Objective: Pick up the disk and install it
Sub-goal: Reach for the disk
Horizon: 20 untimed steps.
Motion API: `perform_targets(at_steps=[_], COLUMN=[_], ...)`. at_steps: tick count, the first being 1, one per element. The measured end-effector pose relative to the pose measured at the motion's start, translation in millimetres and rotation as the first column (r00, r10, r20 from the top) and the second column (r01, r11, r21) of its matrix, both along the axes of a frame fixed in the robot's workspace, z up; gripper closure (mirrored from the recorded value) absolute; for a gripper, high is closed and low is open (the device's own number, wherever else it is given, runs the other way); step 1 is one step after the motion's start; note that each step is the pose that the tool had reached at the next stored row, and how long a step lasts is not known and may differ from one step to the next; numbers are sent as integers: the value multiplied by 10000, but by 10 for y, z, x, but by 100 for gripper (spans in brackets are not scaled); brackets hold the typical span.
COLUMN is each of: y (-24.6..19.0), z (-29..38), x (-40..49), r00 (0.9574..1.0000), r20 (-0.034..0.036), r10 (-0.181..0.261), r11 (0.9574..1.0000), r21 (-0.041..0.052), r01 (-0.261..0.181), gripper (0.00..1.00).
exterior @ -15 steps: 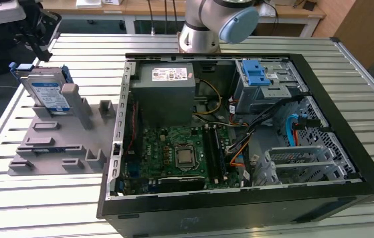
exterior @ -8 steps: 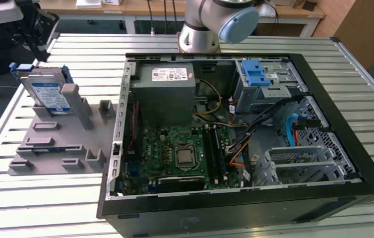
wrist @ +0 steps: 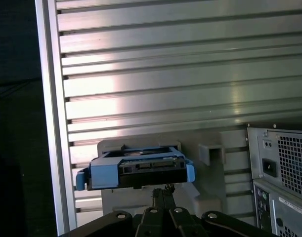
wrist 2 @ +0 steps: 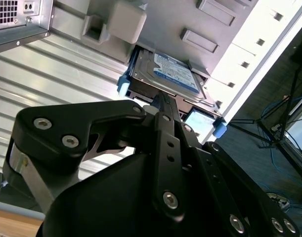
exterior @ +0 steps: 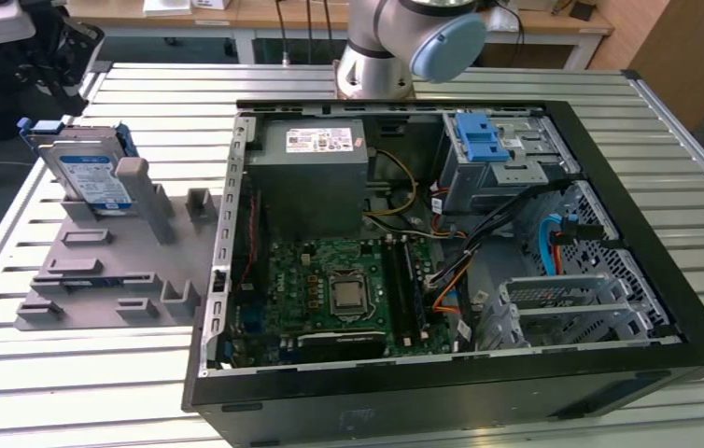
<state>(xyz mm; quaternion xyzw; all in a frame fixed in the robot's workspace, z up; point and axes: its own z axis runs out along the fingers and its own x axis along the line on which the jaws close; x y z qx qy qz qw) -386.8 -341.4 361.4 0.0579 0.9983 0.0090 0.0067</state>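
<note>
Silver with a blue frame, the disk [exterior: 88,173] stands on edge in a grey holder [exterior: 116,280]. It is near the counter's [exterior: 78,392] far corner on the exterior view's left, close to the counter's side edge. Bare slatted counter lies open along the holder's outer side and in front of it. On the other side the open computer case [exterior: 452,397] sits just beside the holder and hems in that flank. A grey post [exterior: 132,182] of the holder rises just beside the disk's face. In the first wrist view the hand [wrist: 163,190] points at the disk's end, fingertips drawn narrow together and gripping nothing.
</note>
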Motion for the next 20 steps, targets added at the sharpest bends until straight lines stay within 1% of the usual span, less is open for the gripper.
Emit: perform_targets(at_steps=[4,11,20], y=[7,13,42], z=[-13,-35,-54], x=[-46,-91,-197], r00=[10000,9999,9999], r20=[0,0,1], r10=[-29,-131,-162], r11=[10000,9999,9999], r21=[-5,-16,-18], r01=[29,131,162], gripper=[89,89,89])
